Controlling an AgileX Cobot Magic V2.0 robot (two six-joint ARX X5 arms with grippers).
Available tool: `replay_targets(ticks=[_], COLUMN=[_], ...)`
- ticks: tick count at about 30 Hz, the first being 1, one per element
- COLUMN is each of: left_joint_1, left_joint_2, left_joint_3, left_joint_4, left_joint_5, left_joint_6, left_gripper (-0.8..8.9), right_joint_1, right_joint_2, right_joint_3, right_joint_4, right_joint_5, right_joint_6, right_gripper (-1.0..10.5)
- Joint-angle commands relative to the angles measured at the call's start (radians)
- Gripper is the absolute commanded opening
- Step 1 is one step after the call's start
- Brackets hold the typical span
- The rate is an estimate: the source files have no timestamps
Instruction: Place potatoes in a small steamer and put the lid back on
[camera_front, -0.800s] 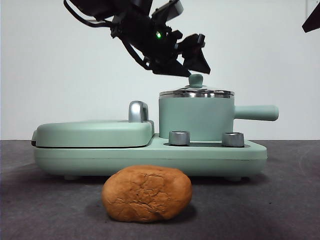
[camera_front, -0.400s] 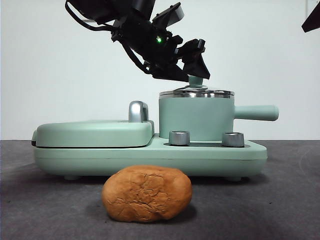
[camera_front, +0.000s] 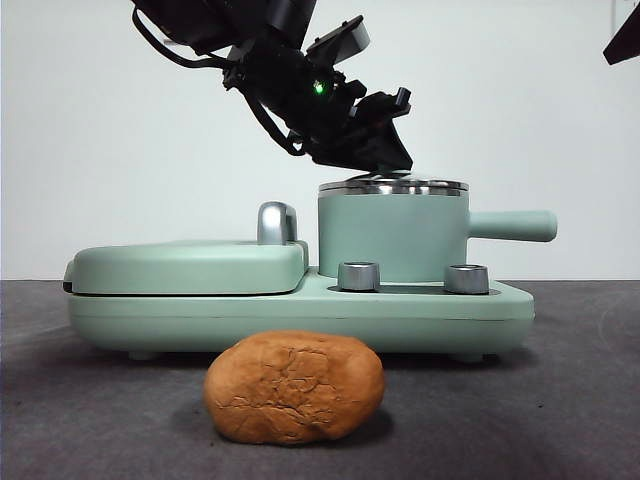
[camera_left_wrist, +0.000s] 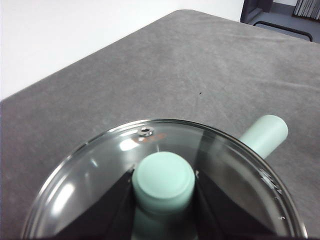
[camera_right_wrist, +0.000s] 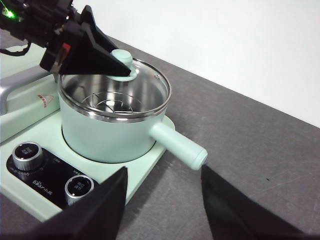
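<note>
Front view: left gripper (camera_front: 385, 160) comes down from upper left onto the lid (camera_front: 393, 186), which sits on the small steamer (camera_front: 392, 236); knob hidden behind the jaws. Potato (camera_front: 294, 387) lies on the table (camera_front: 90, 420) in front of the appliance base (camera_front: 300, 315), well apart from the gripper.
Left wrist view: jaws narrow, one each side of the knob (camera_left_wrist: 163, 181), touching or nearly so.
Right wrist view: right gripper (camera_right_wrist: 162, 200) part open, holding nothing, beside the steamer handle (camera_right_wrist: 178, 144)
</note>
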Motion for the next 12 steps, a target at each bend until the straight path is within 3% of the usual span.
replay_targets(ticks=[1, 12], left_joint_1=[-0.004, -0.004], left_joint_2=[0.025, 0.003], left_joint_3=[0.026, 0.026], left_joint_4=[0.009, 0.017], left_joint_5=[-0.006, -0.006], left_joint_6=[0.002, 0.05], left_gripper=[0.15, 0.15], right_joint_1=[0.005, 0.004], right_joint_2=[0.003, 0.004], right_joint_3=[0.017, 0.017], right_joint_4=[0.011, 0.01], right_joint_5=[-0.001, -0.001], right_joint_6=[0.018, 0.018], right_gripper=[2.3, 2.3])
